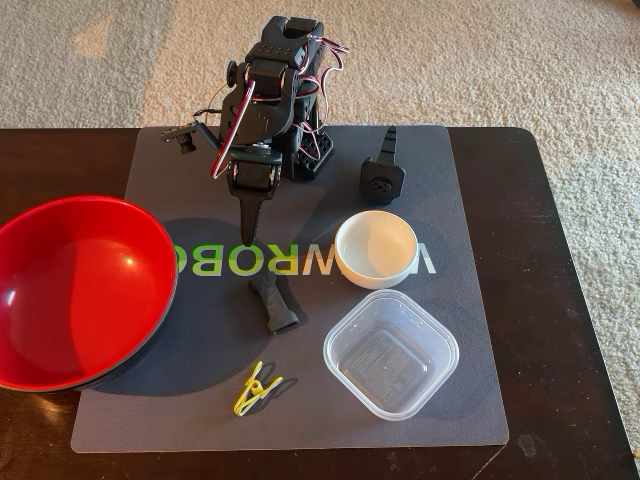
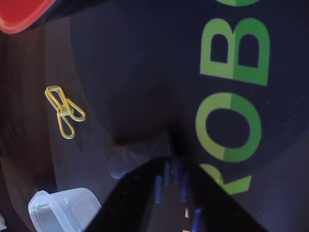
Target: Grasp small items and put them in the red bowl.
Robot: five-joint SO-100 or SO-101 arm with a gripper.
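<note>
The red bowl (image 1: 80, 290) (image 2: 21, 12) stands at the left of the table, partly on the mat. On the grey mat lie a small white bowl (image 1: 376, 248), a clear square container (image 1: 391, 353) (image 2: 63, 210), a short black cylinder (image 1: 273, 305) (image 2: 120, 157), a black boxy part with a ridged stem (image 1: 382, 170) and a yellow clip (image 1: 257, 388) (image 2: 64, 111). My gripper (image 1: 248, 232) (image 2: 174, 142) points down at the mat just behind the cylinder, apart from it. Its jaws are shut with nothing between them.
The grey mat (image 1: 200, 400) with green lettering covers most of the dark wooden table (image 1: 560, 300). The arm's base (image 1: 290, 150) stands at the mat's back edge. Beige carpet (image 1: 520, 60) lies beyond the table.
</note>
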